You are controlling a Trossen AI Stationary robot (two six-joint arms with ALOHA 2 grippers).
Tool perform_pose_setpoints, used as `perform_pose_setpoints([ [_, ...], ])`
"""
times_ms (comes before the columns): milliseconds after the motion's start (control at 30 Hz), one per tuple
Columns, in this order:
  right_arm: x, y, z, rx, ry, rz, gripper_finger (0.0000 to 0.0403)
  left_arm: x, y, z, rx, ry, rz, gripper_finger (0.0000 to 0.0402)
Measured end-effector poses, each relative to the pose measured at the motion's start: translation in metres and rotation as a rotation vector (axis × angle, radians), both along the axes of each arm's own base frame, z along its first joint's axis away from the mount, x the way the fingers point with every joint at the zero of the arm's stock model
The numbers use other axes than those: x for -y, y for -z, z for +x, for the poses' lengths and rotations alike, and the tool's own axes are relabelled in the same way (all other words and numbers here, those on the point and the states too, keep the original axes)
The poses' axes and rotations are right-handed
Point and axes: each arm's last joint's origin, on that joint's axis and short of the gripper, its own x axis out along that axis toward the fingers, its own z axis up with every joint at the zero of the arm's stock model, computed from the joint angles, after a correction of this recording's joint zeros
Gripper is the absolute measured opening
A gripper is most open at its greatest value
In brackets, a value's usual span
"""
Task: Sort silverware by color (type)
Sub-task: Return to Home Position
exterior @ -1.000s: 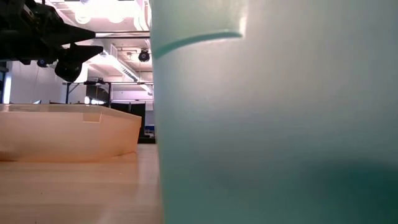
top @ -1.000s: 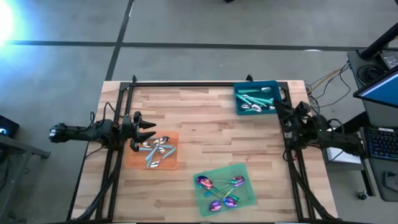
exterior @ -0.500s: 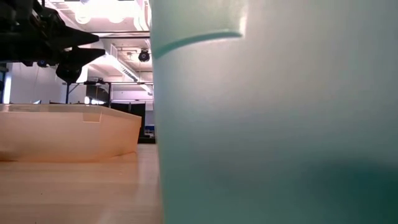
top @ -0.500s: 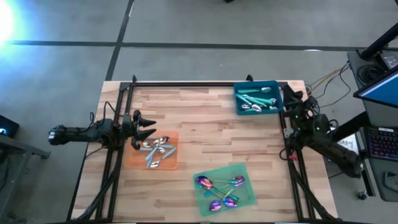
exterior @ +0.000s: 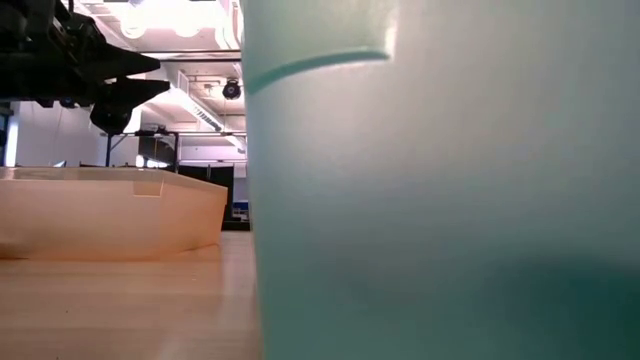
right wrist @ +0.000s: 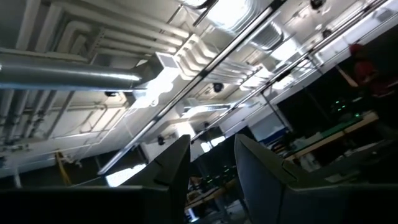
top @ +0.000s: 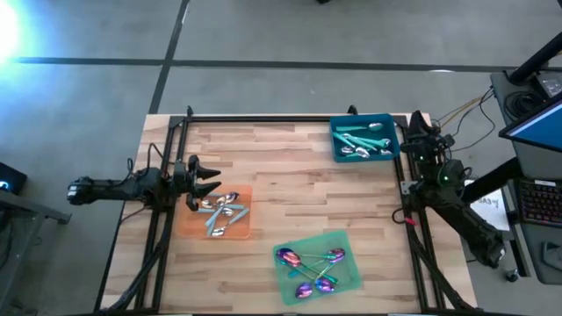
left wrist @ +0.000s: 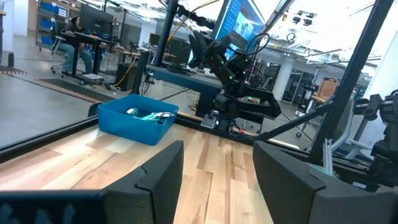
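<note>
The right gripper [top: 414, 121] has swung back to the far right table corner, fingers parted, empty. The left gripper [top: 212, 176], spread open, hovers at the orange tray's [top: 190, 227] left edge. The small shiny spoon-like silverware [top: 219, 209] lies sorted across that tray, the near green tray [top: 351, 277] and the far blue plastic bin [top: 335, 145].

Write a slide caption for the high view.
Spoons sorted across blue bin, orange tray, green tray; left gripper, right gripper open.

The high camera looks straight down on the bench [top: 290, 167]. The low one sits at bench height, close against the green tray [exterior: 440, 200]. The left wrist camera faces past the left claw [left wrist: 217, 149] toward the blue bin [left wrist: 138, 118], also seen overhead; the right wrist camera tilts at the ceiling [right wrist: 93, 56].
</note>
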Motion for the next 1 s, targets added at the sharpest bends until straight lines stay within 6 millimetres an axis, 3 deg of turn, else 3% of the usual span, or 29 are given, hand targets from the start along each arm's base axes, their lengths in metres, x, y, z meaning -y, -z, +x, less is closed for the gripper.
perform_pose_setpoints([
  [433, 0.009, 0.001, -0.011, -0.01, 0.176, 0.015, 0.0116, 0.0, 0.0, 0.0, -0.001, 0.0, 0.0, 0.0178],
  [1000, 0.009, 0.001, -0.012, -0.011, 0.179, 0.017, 0.0116, 0.0, 0.0, 0.0, -0.002, 0.0, 0.0, 0.0178],
])
